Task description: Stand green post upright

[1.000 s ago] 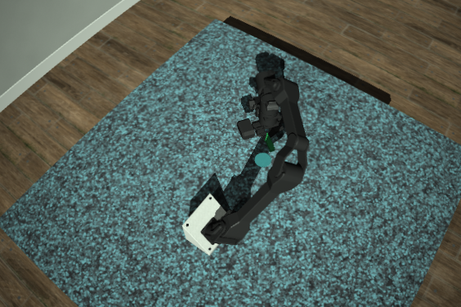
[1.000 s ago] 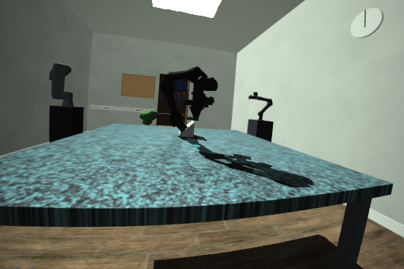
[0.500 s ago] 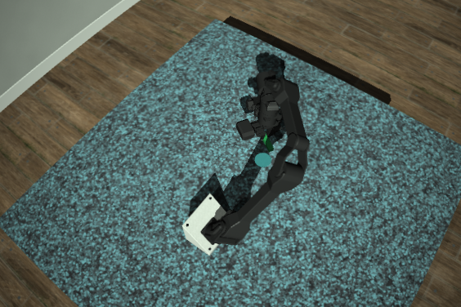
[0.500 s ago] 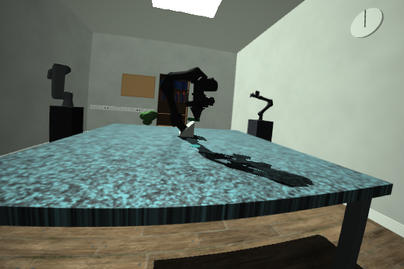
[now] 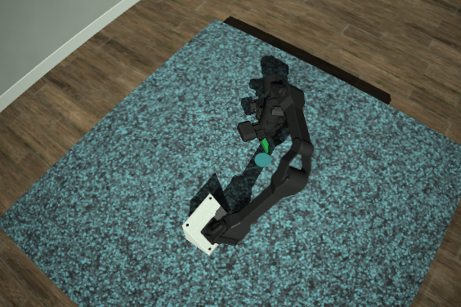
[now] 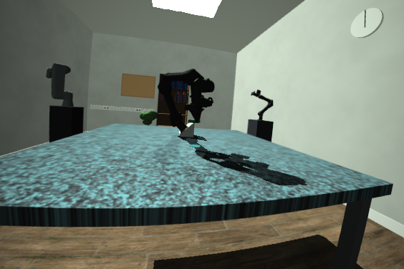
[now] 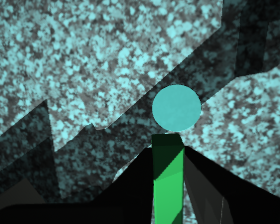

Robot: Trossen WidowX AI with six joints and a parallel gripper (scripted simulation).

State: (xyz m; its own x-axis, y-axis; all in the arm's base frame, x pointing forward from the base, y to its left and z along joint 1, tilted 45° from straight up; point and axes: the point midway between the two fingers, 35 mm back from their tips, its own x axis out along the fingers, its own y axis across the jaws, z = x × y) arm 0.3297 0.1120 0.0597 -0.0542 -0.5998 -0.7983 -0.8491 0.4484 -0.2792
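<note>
My gripper (image 5: 266,140) is shut on the green post (image 5: 266,145) and holds it in the air above the speckled table. In the wrist view the post (image 7: 168,182) points away from the camera between the dark fingers, and its far end sits just short of the cyan circle (image 7: 176,107). In the overhead view the cyan circle (image 5: 262,160) lies on the table right below the post's lower end. In the low side view the gripper (image 6: 195,117) hangs above the table and the post is too small to make out well.
The arm's white base block (image 5: 201,226) stands toward the table's back in the low side view. The arm's dark shadow (image 6: 247,167) falls across the table. Other robot arms on black pedestals (image 6: 259,123) stand off the table in the room.
</note>
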